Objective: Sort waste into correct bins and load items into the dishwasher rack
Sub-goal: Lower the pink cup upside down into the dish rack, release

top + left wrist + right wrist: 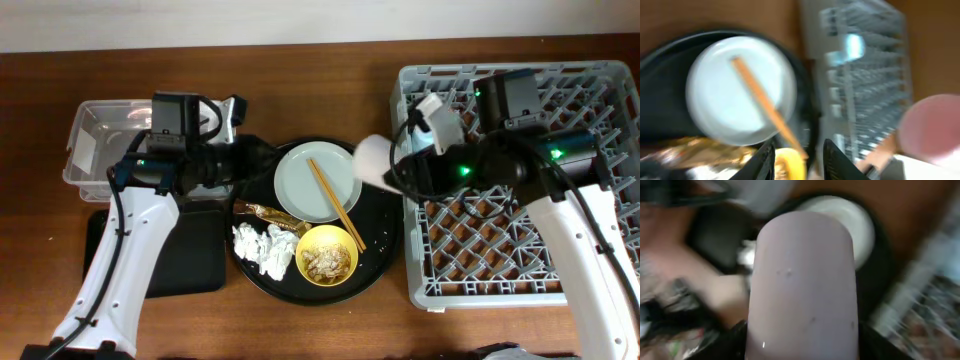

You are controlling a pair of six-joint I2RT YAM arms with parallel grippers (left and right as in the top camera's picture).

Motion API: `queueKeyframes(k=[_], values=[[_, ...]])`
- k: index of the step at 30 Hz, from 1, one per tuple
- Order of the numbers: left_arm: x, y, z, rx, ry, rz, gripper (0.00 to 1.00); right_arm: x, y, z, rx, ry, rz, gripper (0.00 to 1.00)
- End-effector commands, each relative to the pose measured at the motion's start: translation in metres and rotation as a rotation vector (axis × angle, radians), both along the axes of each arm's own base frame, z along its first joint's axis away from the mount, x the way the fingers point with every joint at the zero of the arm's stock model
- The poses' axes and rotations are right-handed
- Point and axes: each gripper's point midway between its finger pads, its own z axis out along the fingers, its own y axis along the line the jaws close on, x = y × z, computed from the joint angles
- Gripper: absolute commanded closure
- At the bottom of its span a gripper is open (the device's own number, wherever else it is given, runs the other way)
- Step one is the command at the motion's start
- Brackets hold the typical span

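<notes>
I work over a reddish-brown wooden table (300,330) whose long, streaky grain runs left to right across the whole overhead view. Its surface has a dull sheen and carries only soft, short shadows, and the light on it looks even. Along the far edge a narrow off-white strip (200,20) shows beyond the tabletop; I cannot tell whether it is wall or floor. From both my wrists the same brown wood appears only as a blur.
</notes>
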Motion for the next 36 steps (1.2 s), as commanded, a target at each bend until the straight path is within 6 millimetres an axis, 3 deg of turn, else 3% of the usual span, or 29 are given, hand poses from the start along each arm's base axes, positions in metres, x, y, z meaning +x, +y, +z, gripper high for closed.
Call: queueKeyframes(k=[1,10,17,30,36], values=[[0.005,0.027,-0.016,0.161,0.009,0.089,0.69,0.015,-0.073,-0.021,-0.348,0.012,-0.349,0.41],[0.001,0.030,-0.020,0.182,0.031,0.097,0.69,0.015,-0.098,-0.060,-0.490,0.092,-0.445,0.41],[0.000,0.030,-0.021,0.184,0.038,0.097,0.69,0.021,-0.098,-0.091,-0.535,0.179,-0.426,0.41],[-0.002,0.031,-0.022,0.186,0.045,0.097,0.69,0.015,-0.099,-0.119,-0.560,0.254,-0.428,0.40],[-0.001,0.032,-0.022,0.192,0.044,0.101,0.69,0.017,-0.099,-0.120,-0.557,0.247,-0.430,0.39]])
